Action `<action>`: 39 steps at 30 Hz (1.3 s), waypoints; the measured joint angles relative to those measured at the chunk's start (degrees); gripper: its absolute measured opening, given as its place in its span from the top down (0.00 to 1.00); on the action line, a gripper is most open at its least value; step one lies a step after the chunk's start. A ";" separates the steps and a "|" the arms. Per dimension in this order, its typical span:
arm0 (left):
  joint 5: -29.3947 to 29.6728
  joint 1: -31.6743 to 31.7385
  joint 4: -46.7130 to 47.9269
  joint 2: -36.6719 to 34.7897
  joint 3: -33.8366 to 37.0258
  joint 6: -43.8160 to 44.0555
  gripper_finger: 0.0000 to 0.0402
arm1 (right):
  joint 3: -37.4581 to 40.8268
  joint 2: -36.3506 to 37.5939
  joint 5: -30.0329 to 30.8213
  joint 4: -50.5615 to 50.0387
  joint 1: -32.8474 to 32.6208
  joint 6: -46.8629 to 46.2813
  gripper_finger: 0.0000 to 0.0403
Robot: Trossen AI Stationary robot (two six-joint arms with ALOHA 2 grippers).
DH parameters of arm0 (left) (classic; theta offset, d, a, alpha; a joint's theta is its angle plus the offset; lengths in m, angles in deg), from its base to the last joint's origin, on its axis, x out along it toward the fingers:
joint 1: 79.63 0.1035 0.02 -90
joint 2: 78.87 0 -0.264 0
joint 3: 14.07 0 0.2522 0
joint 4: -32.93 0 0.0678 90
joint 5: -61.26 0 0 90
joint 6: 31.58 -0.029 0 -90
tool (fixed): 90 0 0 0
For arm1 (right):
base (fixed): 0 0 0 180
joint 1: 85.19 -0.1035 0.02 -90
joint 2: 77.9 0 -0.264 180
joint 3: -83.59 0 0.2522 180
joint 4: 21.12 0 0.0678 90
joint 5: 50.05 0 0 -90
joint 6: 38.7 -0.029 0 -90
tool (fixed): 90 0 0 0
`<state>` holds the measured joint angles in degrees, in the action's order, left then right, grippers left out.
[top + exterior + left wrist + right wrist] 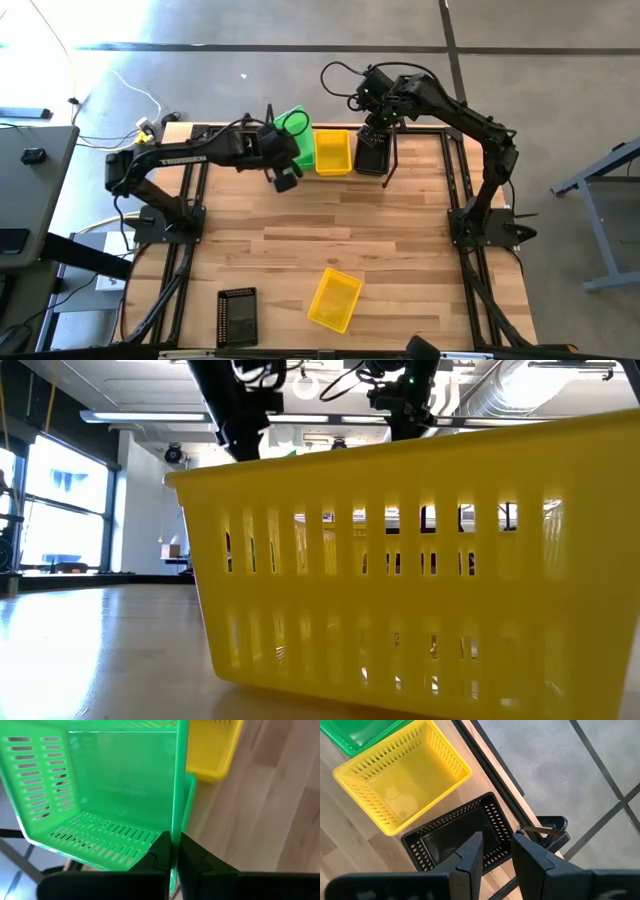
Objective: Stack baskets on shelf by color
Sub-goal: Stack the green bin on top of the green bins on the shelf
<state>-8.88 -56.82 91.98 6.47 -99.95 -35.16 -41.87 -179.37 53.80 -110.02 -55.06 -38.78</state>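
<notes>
A green basket (294,136) sits tilted at the shelf's (392,160) left end, its rim pinched between the closed fingers of the left gripper (171,856); that arm reaches across from the table's left side. Next along the shelf stands a yellow basket (333,151), then a black basket (371,153). The right gripper (497,851) hangs above the black one with its fingers parted, holding nothing, arm bent over from the right. Well away from the shelf, near the table's front edge, lie another yellow basket (334,299) and another black basket (237,316).

glossy plastic baskets (402,775), smooth wooden tabletop (330,235)
</notes>
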 joint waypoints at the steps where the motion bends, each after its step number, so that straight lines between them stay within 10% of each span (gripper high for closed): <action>1: -0.52 0.22 0.51 0.54 0.00 0.01 0.99 | 0.02 0.00 0.00 0.00 0.00 -0.04 0.78; 39: -1.90 5.16 6.89 4.17 0.02 -20.38 0.97 | 0.02 0.00 -0.09 2.36 0.00 0.04 0.78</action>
<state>-10.78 -51.66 98.87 10.64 -99.93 -55.54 -41.84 -179.37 53.71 -107.66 -55.06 -38.73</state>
